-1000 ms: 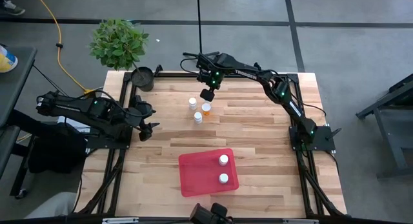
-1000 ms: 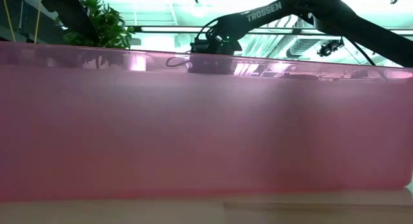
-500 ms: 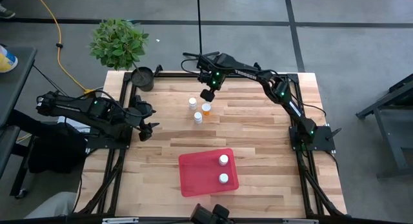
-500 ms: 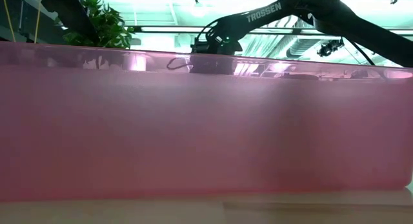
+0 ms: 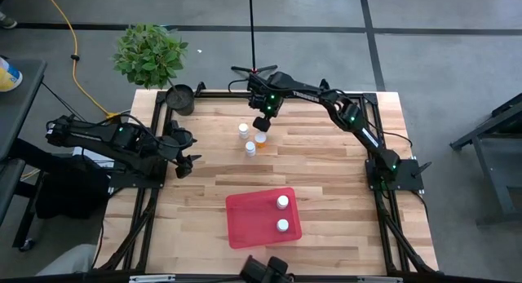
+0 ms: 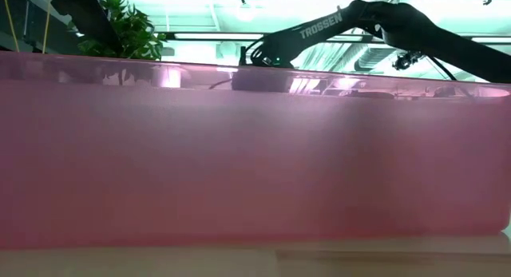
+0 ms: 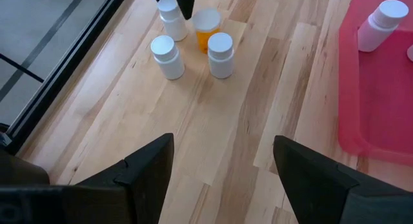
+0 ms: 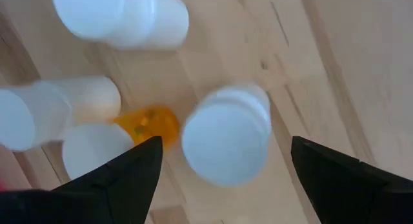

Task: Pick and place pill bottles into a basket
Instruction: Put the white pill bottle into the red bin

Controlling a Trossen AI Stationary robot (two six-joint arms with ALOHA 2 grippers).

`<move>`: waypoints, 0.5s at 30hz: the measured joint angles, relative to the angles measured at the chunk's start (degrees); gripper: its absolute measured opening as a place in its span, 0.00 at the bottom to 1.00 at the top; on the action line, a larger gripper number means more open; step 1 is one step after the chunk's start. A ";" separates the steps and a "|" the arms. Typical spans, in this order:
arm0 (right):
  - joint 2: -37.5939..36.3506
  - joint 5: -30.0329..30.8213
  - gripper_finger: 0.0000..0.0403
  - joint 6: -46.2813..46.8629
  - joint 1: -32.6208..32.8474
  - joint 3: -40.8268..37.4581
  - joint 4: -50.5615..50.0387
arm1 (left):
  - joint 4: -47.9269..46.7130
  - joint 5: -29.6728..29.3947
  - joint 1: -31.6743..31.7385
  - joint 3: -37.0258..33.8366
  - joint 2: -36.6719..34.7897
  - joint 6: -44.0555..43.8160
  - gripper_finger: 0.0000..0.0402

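High view: right gripper [image 5: 262, 124] agape, empty.

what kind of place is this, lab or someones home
Most likely a robotics lab or workshop, not a home: two arms bolted to a wooden table on a black frame, a bare concrete floor with taped lines, and exposed ceiling lights.

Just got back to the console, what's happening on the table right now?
The right end effector hangs open over a cluster of pill bottles at the far middle of the table, above a white bottle beside the amber one; it holds nothing yet. The high view shows three bottles in the cluster, the left wrist view four. Two bottles already sit in the red basket. The left end effector waits open at the table's left edge.
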 joint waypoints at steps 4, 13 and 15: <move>0.00 0.00 0.82 0.05 0.02 -0.02 1.38 | 0.00 0.00 0.00 0.00 0.00 0.00 0.74; 0.00 -0.58 0.82 -0.14 0.02 -0.02 3.25 | 0.00 0.04 0.00 0.00 0.00 0.00 0.74; 0.00 -0.61 0.82 -0.14 0.01 -0.02 3.22 | 0.00 0.04 0.00 0.00 0.00 0.00 0.74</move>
